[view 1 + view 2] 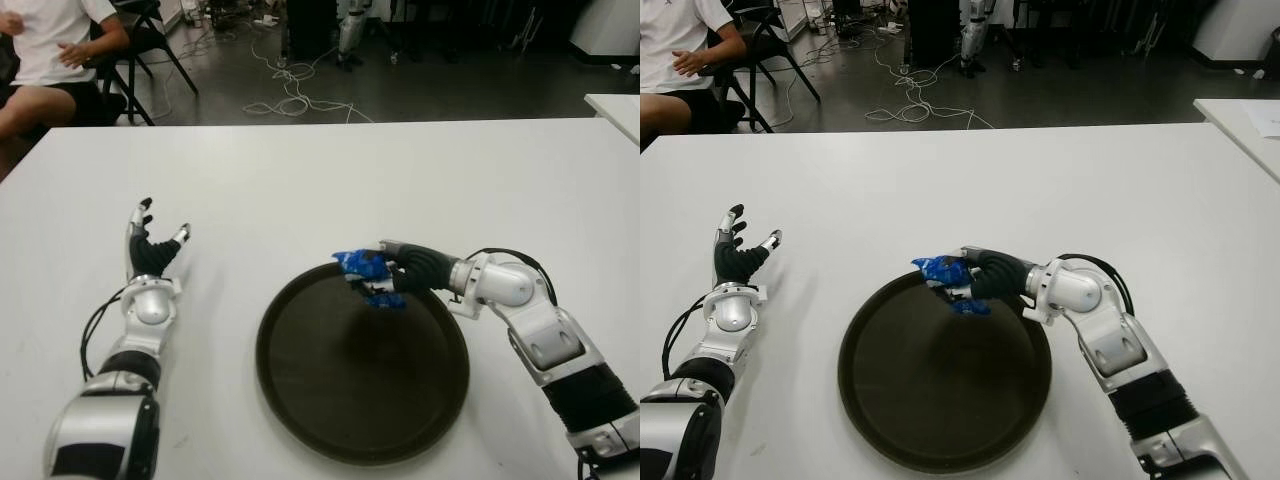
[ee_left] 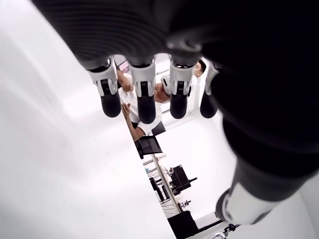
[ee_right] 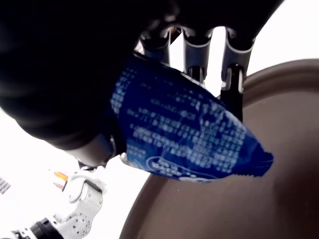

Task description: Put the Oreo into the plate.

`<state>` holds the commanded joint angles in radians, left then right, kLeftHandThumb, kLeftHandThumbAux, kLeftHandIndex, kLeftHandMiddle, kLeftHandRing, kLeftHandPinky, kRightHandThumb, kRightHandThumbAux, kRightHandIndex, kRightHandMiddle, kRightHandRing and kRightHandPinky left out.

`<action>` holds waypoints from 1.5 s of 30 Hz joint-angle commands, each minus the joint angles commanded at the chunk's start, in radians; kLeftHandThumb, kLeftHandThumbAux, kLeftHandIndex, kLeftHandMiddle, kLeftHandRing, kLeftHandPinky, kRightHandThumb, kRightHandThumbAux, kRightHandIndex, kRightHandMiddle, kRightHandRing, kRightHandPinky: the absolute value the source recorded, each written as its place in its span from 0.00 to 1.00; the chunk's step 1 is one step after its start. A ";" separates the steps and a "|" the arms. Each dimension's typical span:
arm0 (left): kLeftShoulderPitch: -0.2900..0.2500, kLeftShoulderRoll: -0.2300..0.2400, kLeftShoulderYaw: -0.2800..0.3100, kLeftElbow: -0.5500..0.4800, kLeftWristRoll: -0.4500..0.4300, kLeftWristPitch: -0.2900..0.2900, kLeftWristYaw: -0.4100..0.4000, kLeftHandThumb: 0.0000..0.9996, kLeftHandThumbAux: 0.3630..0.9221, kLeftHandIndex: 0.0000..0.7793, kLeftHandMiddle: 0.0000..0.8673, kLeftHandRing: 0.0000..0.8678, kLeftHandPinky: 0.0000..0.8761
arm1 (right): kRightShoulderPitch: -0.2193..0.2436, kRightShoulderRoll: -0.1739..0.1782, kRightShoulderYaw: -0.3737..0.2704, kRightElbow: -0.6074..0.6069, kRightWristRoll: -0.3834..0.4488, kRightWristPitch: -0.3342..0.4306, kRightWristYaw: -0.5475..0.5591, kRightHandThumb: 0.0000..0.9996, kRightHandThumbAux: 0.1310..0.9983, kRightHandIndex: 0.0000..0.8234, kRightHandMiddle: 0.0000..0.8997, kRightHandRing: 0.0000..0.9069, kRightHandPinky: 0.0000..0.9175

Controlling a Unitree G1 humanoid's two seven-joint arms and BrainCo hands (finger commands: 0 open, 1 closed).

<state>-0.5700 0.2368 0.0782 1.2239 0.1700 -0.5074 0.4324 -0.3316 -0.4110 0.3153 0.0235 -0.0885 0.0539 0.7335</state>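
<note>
The right robot hand (image 1: 388, 277) gripped the blue Oreo pack (image 1: 362, 266) over the far rim of the dark plate (image 1: 300, 400), fingers curled around it and one end of the wrapper jutting out past them. The pack hung above the plate's edge rather than its middle, not yet set down. The left robot hand (image 1: 150, 250) showed well to the plate's left over the white surface (image 1: 300, 180), fingers spread and holding nothing.

The risk, as it appeared, lay in the position: a release this close to the rim could have let the pack tip outward onto the surface or come to rest half on the lip. The slick wrapper could also have slid or twisted in the fingers, since only part of it seemed pinched.

Much of the grasp was hidden. In the right wrist view the palm blocked the thumb side, so how firmly the pack was held could not be told. Whether the wrapper's free end touched the plate was not clear from any view. A seated person (image 1: 50, 50) at the far left was cut off by the frame, and the cables on the floor beyond the surface were plain to see.
</note>
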 joint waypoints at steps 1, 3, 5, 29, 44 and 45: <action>0.000 0.000 -0.001 0.000 0.001 0.000 0.002 0.00 0.66 0.08 0.12 0.10 0.07 | 0.000 -0.003 0.000 -0.003 0.001 -0.003 0.005 0.06 0.80 0.88 0.93 0.95 0.94; 0.000 0.000 -0.001 0.000 0.003 0.001 0.006 0.00 0.68 0.08 0.13 0.10 0.07 | 0.002 -0.009 -0.002 -0.019 0.006 0.000 0.015 0.04 0.80 0.88 0.94 0.95 0.95; 0.000 0.000 -0.002 0.000 0.003 0.002 0.008 0.00 0.69 0.08 0.13 0.10 0.07 | 0.005 -0.014 -0.006 -0.035 0.011 0.007 0.021 0.04 0.80 0.88 0.95 0.96 0.95; 0.004 -0.001 -0.010 -0.006 0.008 -0.011 0.016 0.00 0.68 0.08 0.10 0.08 0.07 | 0.039 0.030 -0.052 0.032 0.158 -0.134 0.068 0.13 0.79 0.86 0.94 0.95 0.93; 0.001 0.003 -0.015 -0.005 0.015 -0.001 0.020 0.00 0.70 0.08 0.11 0.08 0.06 | 0.027 0.108 -0.086 0.116 0.177 -0.237 0.002 0.00 0.58 0.31 0.33 0.33 0.25; 0.002 0.002 -0.015 -0.005 0.014 0.000 0.020 0.00 0.69 0.08 0.11 0.08 0.06 | 0.022 0.108 -0.088 0.144 0.182 -0.260 0.013 0.00 0.55 0.26 0.27 0.27 0.19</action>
<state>-0.5684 0.2392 0.0635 1.2191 0.1840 -0.5073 0.4525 -0.3100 -0.3030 0.2272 0.1670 0.0934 -0.2060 0.7465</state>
